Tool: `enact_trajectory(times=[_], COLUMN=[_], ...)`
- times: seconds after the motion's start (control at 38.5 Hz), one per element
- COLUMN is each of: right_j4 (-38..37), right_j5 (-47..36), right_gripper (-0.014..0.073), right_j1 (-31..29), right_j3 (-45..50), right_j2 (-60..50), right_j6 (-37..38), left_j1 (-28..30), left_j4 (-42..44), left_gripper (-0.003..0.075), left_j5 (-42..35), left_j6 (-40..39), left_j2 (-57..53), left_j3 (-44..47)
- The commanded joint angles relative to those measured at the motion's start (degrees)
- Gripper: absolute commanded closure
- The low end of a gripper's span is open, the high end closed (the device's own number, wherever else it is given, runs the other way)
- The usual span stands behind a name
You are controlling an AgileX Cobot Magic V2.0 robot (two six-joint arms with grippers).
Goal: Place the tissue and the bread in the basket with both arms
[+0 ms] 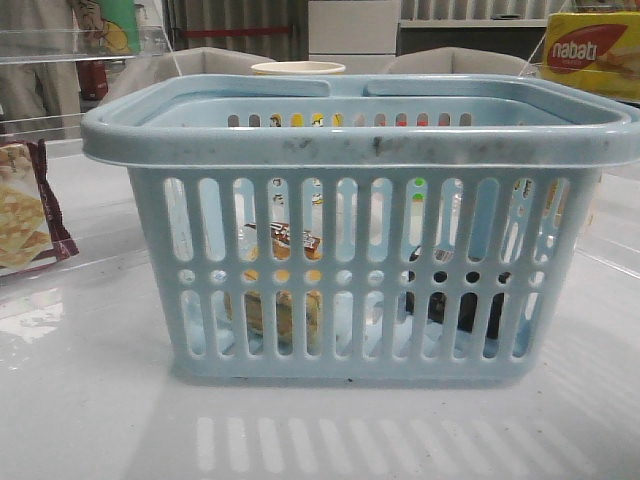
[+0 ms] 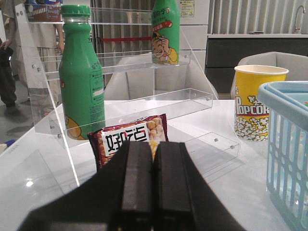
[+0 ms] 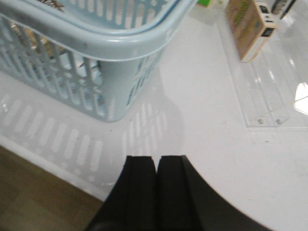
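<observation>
Two things already lie inside the basket [image 1: 350,250], seen through its slotted front wall: the bread [image 1: 283,300] low on the left, its dark label leaning up against the slots, and the tissue [image 1: 462,295], a dark block on the floor at the right. Each sits on the side of the arm that would serve it, which suits a two-armed drop. The basket stands near the front edge of the worktop [image 1: 90,400], about midway along it.

The left gripper [image 2: 153,163] has its fingers pressed together with nothing between them, near the left edge of the worktop, pointed at a snack packet [image 2: 131,139] leaning against a clear shelf where a green bottle [image 2: 81,77] stands. A popcorn cup [image 2: 254,103] sits behind the basket. The right gripper [image 3: 156,173] is likewise closed and empty, over the front right corner, just outside the basket. Judging by this, the task looks done and the left arm is parked clear while the right is still moving.
</observation>
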Motion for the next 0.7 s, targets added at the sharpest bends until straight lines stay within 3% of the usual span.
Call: enact_trajectory(times=[0.0, 0.21, 0.39, 0.68], right_j4=[-0.59, 4.61, 6.77, 6.77], right_j5=[-12.31, -27.92, -36.45, -36.15], right_gripper=[0.0564, 0.0564, 0.0564, 0.0564], right_j1=[-4.84, -11.81, -16.40, -17.37], right_j3=[3.60, 14.88, 22.94, 26.03], right_j2=[-3.47, -11.47, -17.12, -21.66], right_j6=[-0.36, -0.36, -0.36, -0.36], left_j1=[-0.39, -0.39, -0.39, -0.39], left_j4=[-0.54, -0.54, -0.54, -0.54], left_gripper=[0.0629, 0.0629, 0.0629, 0.0629], left_j5=[-5.02, -5.02, -5.02, -5.02], left_j6=[-0.11, -0.11, -0.11, -0.11], left_j2=[-0.89, -0.89, -0.89, -0.89], left_j3=[-0.07, -0.07, -0.07, -0.07])
